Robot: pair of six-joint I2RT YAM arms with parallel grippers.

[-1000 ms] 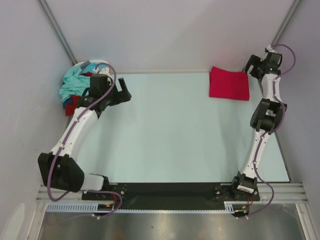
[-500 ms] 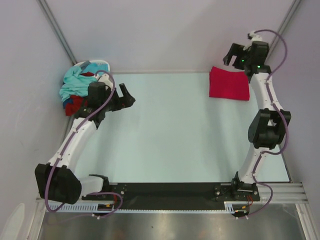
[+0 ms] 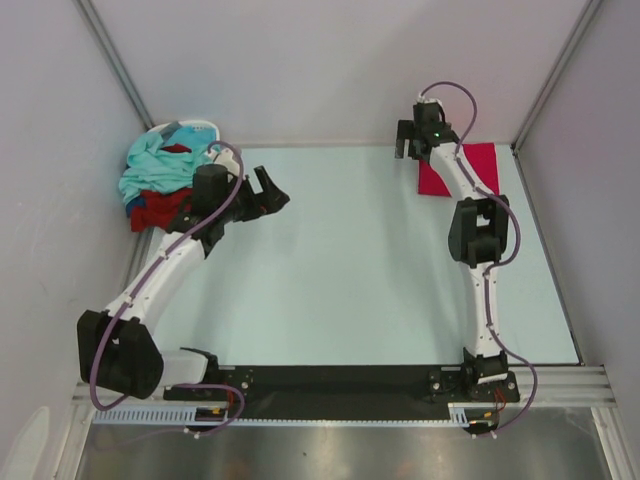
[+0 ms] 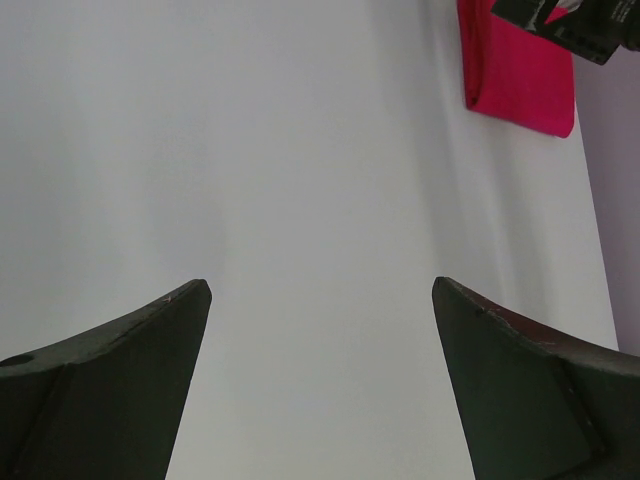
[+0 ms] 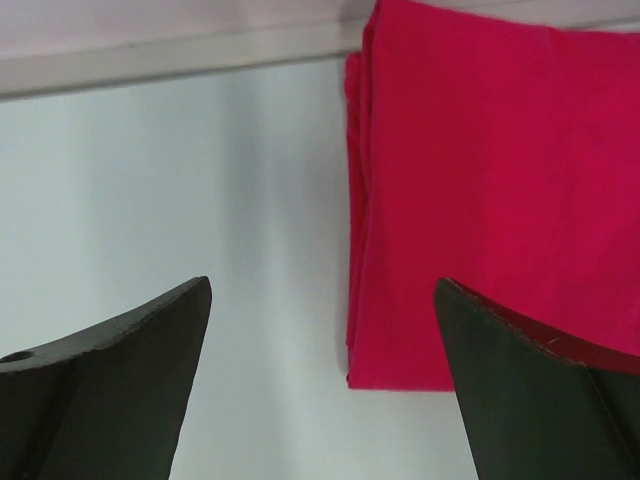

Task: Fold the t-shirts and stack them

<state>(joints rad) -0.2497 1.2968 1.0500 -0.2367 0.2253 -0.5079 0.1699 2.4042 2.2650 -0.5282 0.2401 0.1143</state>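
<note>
- The folded pink shirt (image 3: 484, 165) lies flat at 1 o'clock on the bench (image 3: 340, 270), close to the back edge. The right arm crosses over part of it in the top view.
- The unfolded ones sit in a heap at 10 o'clock, spilling over a small white basket (image 3: 195, 128). A teal shirt (image 3: 145, 165) is on top and a maroon shirt (image 3: 155, 212) hangs at the near side.
- The left claw (image 3: 272, 192) has its jaws wide apart and holds nothing. It sits over bare bench at 3 o'clock of the heap, pointing away from it.
- The right claw (image 5: 320, 285) is also spread wide and empty, hovering at the 9 o'clock edge of the pink shirt.
- All of this is probably light, limp cloth that will sag, stretch and drag over the bench, not lift as 1 piece.
- In the heap, a pinch on the topmost teal fold looks best. A deep bite may bring 2 shirts up together.
- For spreading, the shoulders or the hem corners are likely the best holds, 1 per claw.
- The pink shirt should be gripped through all layers at its doubled edge, or it may fall open.
</note>
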